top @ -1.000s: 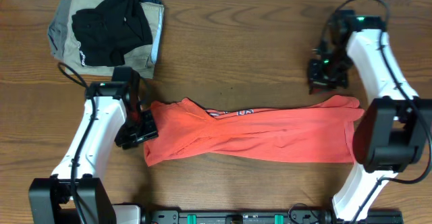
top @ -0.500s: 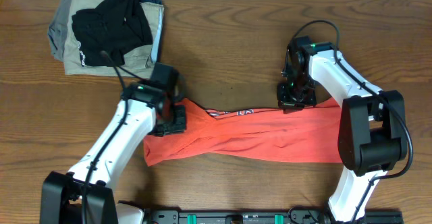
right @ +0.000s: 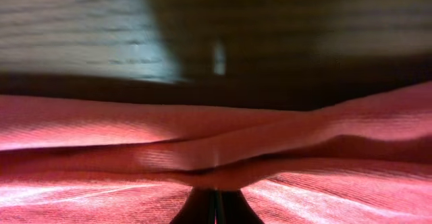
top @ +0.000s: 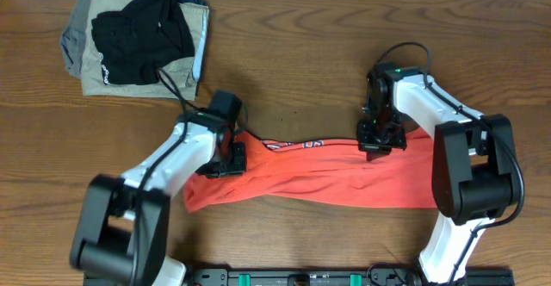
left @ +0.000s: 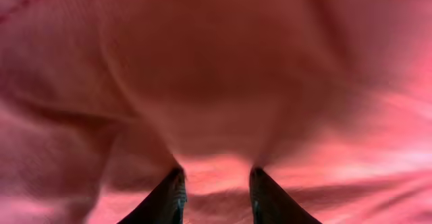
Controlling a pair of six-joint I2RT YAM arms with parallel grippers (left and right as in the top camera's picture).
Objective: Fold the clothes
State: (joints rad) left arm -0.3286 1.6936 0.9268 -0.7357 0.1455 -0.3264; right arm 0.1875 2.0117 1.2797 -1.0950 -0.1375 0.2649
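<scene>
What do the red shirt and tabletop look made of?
Shirt: soft matte knit, likely cotton; it bunches into folds and the right wrist view shows fine ribbing. Table: dark brown wood or wood-look laminate, grain lines visible, slight sheen; I cannot tell which.

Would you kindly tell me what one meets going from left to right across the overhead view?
Folded garment pile → left gripper → right gripper. The red-orange T-shirt stretches beneath both grippers, so it has no single place in the order.
</scene>
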